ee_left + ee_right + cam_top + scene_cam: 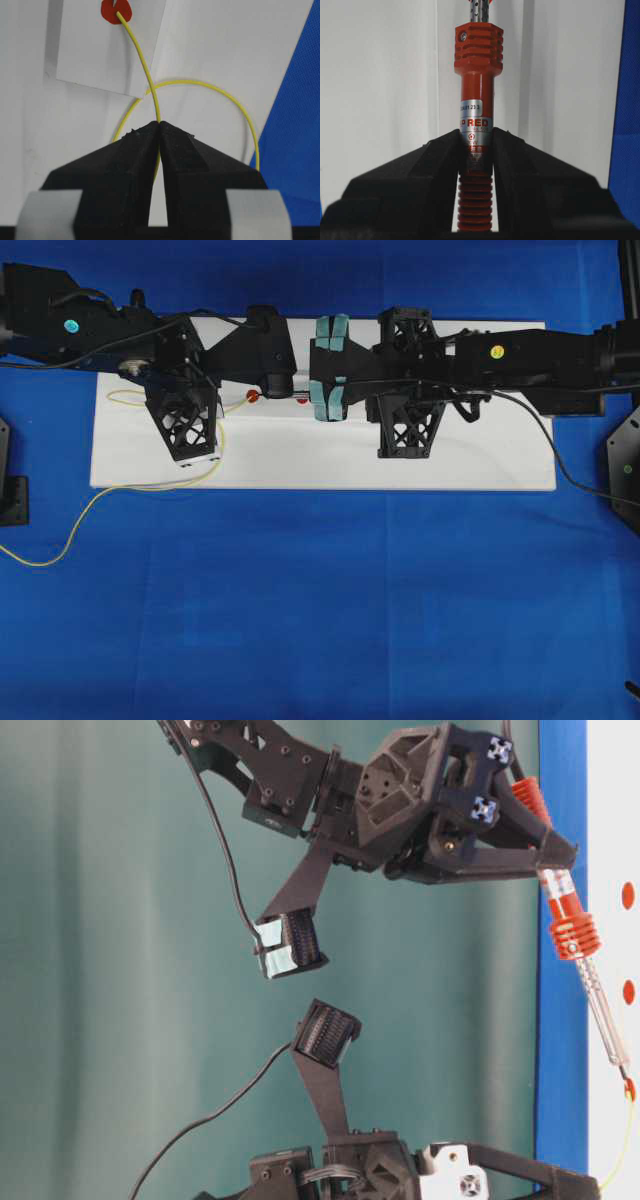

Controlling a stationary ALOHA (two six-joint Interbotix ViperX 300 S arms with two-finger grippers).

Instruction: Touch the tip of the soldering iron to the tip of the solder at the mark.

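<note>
1. Evidently pinching the solder (145,70) in left gripper (159,125) jaws, steadying its tip on the red mark (116,9).
2. Clamping the soldering iron (476,115) in right gripper (476,145) jaws, aiming its tip there.

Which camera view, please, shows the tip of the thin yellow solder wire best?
The left wrist view: the thin yellow solder wire runs from the shut left gripper to a red mark. Overhead shows loose loops; table-level only a sliver; the right wrist view none.

Red-orange soldering iron (475,100) with silver shaft, slanted, tip meeting the end of the thin yellow solder (145,70) on the red mark (116,10).
</note>
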